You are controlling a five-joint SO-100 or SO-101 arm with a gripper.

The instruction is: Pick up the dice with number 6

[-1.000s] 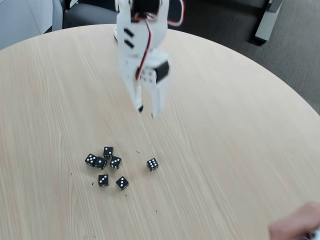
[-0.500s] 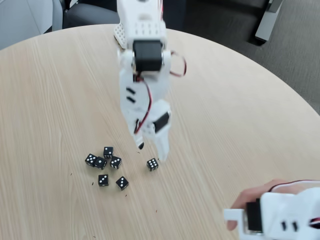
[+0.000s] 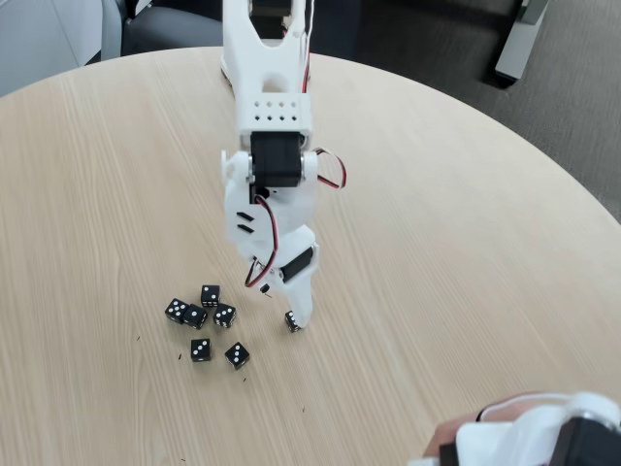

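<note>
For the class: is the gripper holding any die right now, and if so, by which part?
Cannot be told: the gripper is down at the lone die, hiding most of it.

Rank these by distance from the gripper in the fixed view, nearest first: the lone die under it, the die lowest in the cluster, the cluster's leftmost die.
1. Lone die, at the gripper tips.
2. Lowest cluster die, down-left of the gripper.
3. Leftmost cluster die, far left.

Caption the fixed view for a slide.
White gripper lowered onto a lone black die, beside a cluster of six dice on a round wooden table.
</note>
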